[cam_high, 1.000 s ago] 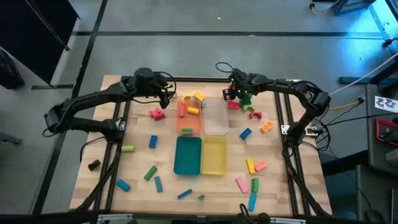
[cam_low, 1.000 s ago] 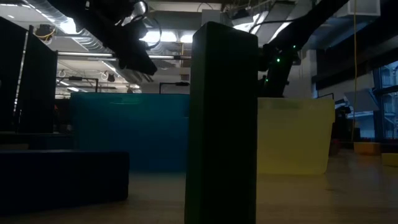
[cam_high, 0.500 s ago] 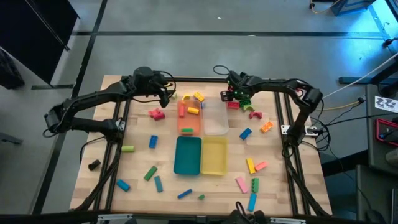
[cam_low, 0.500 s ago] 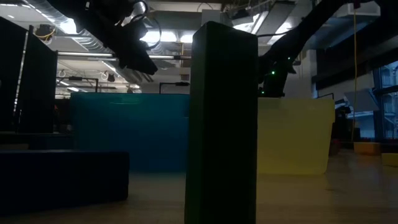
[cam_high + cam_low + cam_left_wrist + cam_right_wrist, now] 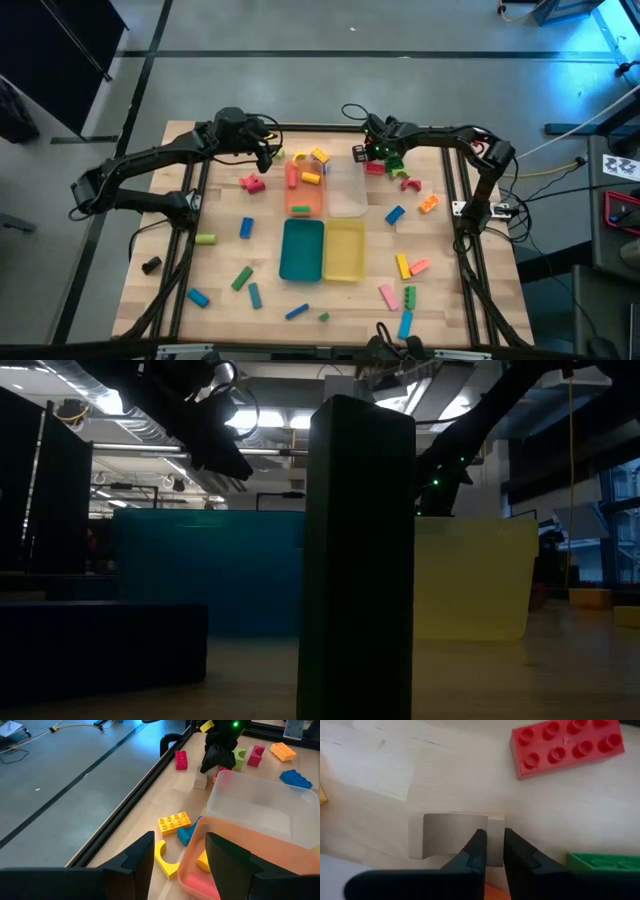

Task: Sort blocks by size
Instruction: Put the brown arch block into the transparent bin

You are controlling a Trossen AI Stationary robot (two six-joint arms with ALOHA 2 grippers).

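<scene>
Since a second ago, the high view shows the right gripper (image 5: 366, 152) lowered beside the clear tray (image 5: 346, 190); the left gripper (image 5: 268, 157) hovers released beside the orange tray (image 5: 300, 205). Its wrist view shows fingers (image 5: 476, 851) clenched on a pale block (image 5: 451, 841) lying flat on the table, its near edge hidden, beside a red brick (image 5: 565, 746) lying slantwise.

Overhead: bluish light is spilling in from two o'clock.
Low view: ceiling lights (image 5: 262, 420) are glaring; foreground is looking silhouetted.
Right wrist: near fingers (image 5: 470, 860) are blurring.
</scene>
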